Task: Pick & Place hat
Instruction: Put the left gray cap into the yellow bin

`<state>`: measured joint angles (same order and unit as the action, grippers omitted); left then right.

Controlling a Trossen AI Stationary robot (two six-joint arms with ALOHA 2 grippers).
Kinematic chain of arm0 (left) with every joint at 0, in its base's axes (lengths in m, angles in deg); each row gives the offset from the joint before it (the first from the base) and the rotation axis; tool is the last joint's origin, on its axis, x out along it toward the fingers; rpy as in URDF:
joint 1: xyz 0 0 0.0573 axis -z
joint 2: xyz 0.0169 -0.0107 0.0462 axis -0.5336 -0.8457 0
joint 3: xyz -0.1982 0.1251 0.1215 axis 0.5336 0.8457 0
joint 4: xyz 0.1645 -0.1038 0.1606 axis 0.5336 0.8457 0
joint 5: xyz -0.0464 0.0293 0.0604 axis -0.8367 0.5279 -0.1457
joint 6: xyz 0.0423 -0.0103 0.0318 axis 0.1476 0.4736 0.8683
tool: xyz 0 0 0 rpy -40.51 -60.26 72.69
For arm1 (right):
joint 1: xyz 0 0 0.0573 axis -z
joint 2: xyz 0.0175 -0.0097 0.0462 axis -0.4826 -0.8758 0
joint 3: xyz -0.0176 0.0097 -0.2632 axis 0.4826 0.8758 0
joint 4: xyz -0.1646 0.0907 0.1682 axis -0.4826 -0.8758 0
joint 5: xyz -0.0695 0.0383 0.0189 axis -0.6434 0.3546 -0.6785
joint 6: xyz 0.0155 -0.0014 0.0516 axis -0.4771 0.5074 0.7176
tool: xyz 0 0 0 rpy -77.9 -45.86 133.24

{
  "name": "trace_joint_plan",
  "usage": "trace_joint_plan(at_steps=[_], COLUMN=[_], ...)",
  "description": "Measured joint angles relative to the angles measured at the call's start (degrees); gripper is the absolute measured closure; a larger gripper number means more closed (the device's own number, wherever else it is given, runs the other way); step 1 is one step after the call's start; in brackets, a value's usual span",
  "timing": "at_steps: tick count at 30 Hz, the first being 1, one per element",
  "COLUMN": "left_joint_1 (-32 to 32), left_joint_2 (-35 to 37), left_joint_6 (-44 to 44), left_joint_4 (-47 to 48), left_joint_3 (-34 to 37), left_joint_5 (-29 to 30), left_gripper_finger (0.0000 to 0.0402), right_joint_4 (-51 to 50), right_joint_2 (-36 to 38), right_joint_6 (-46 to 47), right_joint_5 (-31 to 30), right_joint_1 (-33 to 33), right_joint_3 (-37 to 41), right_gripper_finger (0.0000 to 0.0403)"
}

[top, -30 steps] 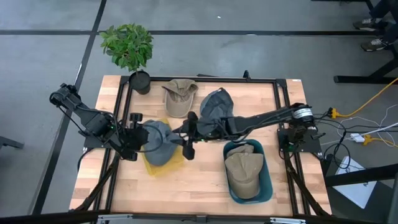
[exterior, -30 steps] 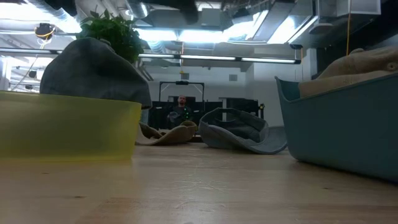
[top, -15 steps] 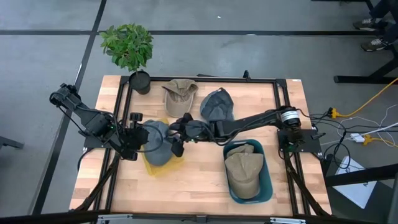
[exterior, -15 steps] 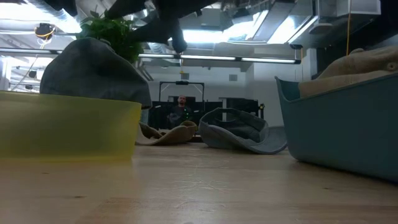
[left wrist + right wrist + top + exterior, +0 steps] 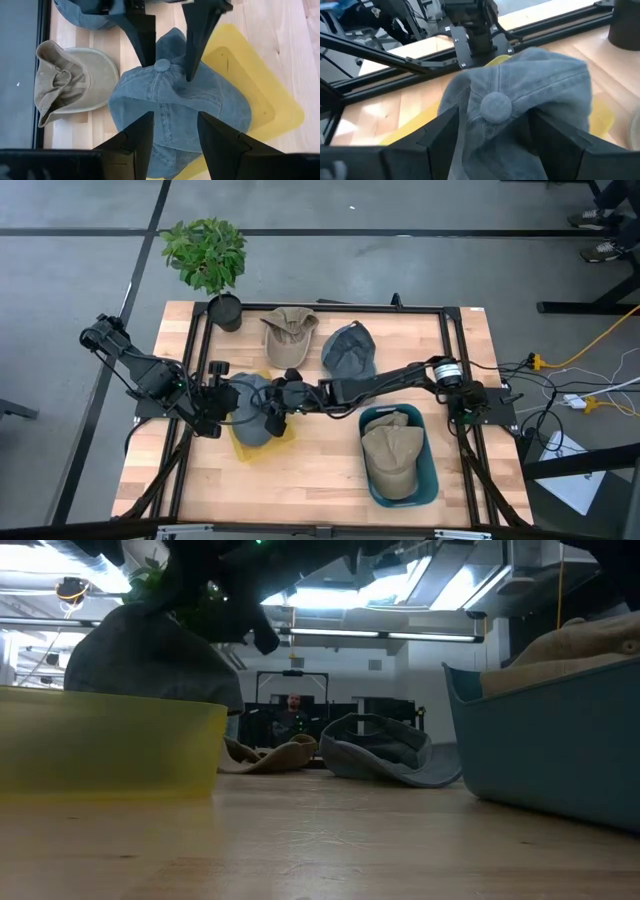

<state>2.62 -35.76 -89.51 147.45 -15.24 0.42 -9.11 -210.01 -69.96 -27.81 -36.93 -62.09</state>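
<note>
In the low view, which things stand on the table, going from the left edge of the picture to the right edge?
Yellow tray with a grey cap in it → tan cap → blue-grey cap → teal bin.

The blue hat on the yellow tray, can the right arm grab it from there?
Probably yes. The right gripper hangs open right over the blue hat, fingers either side of its top button, nothing between.

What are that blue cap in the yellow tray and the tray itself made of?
The blue cap looks like washed denim: faded matte cloth with stitched panel seams and a fabric-covered top button. The yellow tray looks like smooth moulded plastic with a slight sheen and rounded corners, though the exact plastic cannot be told.
</note>
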Motion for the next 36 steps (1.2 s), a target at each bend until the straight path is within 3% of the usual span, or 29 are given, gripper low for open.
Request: trace_joint_plan(at_steps=[3, 6, 12, 14, 17, 25, 28, 32, 36], left_joint_1=[0.0, 0.0, 0.0, 0.0, 0.0, 0.0, 0.0, 0.0, 0.02], left_joint_2=[0.0, 0.01, 0.0, 0.0, 0.01, 0.02, 0.03, 0.22, 0.85], left_joint_6=[-0.33, -0.45, -0.41, -0.39, -0.18, 6.51, 8.61, 12.49, 15.12], left_joint_4=[-0.02, -0.04, -0.02, -0.04, 0.06, 0.13, 0.14, 0.31, 0.31], left_joint_3=[-0.01, 0.01, 0.01, 0.01, 0.01, 0.01, 0.01, 0.01, 0.01], left_joint_5=[-0.04, -0.06, -0.09, -0.11, -0.13, 0.79, 1.35, 1.4, 2.8], left_gripper_finger=[0.0254, 0.0254, 0.0254, 0.0254, 0.0254, 0.0255, 0.0255, 0.0255, 0.0255], right_joint_4=[-0.58, -1.17, -1.05, -1.08, -3.68, -22.8, -29.79, -35.9, -36.2], right_joint_2=[-0.72, -0.8, -0.56, -0.51, -0.47, 1.56, 2.48, 2.51, 2.53], right_joint_6=[-0.02, -1.41, -4.75, -5.45, -6.69, -19.82, -26.39, -36.39, -42.8], right_joint_5=[0.0, 0.0, 0.41, 0.46, 0.99, 3.14, 8.71, 21.57, 33.57], right_joint_1=[0.0, 0.0, 0.0, 0.0, 0.0, 0.17, 0.28, 1.09, 2.7], right_joint_3=[-0.47, -0.47, -0.47, -0.47, -1.41, -12.24, -16.68, -21.33, -22.24], right_gripper_finger=[0.017, 0.0203, 0.0355, 0.0388, 0.0388, 0.0396, 0.0397, 0.0398, 0.0398])
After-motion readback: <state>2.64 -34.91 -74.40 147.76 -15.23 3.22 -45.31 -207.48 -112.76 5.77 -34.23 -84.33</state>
